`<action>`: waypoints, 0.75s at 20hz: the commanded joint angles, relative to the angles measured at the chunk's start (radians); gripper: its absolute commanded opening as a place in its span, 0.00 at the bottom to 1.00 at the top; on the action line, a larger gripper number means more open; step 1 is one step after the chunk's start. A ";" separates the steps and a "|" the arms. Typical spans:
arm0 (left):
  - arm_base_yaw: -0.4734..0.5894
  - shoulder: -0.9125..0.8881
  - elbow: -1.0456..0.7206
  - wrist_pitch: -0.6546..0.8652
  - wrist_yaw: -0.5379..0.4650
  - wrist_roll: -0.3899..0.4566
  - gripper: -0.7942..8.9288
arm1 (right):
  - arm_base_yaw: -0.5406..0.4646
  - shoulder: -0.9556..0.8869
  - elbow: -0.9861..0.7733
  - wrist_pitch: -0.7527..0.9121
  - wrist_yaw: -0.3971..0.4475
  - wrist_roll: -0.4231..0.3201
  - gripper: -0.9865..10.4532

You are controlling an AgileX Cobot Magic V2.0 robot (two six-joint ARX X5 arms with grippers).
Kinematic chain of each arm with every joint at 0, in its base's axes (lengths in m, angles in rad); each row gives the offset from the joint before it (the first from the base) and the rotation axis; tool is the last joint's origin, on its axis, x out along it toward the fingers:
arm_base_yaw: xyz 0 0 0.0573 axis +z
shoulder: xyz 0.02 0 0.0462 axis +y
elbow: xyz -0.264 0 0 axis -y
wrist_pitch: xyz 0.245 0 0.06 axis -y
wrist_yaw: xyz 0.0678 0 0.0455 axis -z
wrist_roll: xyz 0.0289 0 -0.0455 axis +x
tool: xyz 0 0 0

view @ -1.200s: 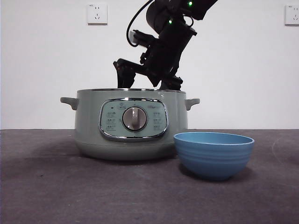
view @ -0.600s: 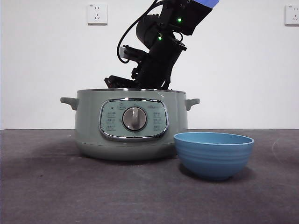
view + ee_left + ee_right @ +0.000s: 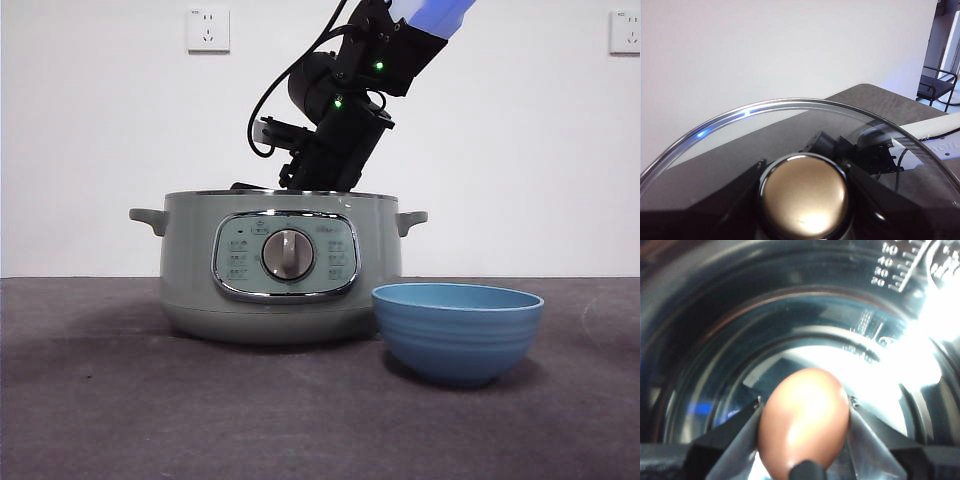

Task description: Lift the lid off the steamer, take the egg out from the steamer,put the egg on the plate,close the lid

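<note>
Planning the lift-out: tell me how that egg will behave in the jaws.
The egg is smooth, rounded and glossy, so it may slip between the right gripper jaws flanking it. Probably light but fragile. Set down, its oval shape would likely roll.
</note>
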State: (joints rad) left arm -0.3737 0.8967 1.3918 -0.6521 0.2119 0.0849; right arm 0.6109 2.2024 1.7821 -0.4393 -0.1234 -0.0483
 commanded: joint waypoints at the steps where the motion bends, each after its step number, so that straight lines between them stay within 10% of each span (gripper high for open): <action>1: 0.003 -0.015 0.004 0.044 0.002 -0.003 0.07 | 0.012 -0.009 -0.005 0.020 0.002 0.006 0.08; 15: 0.003 -0.014 0.004 0.044 0.002 -0.002 0.07 | -0.071 -0.690 -0.011 -0.594 0.031 -0.047 0.08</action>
State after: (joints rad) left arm -0.3737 0.8963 1.3918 -0.6540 0.2119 0.0849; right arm 0.5350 1.5074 1.7786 -1.0420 -0.0929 -0.0834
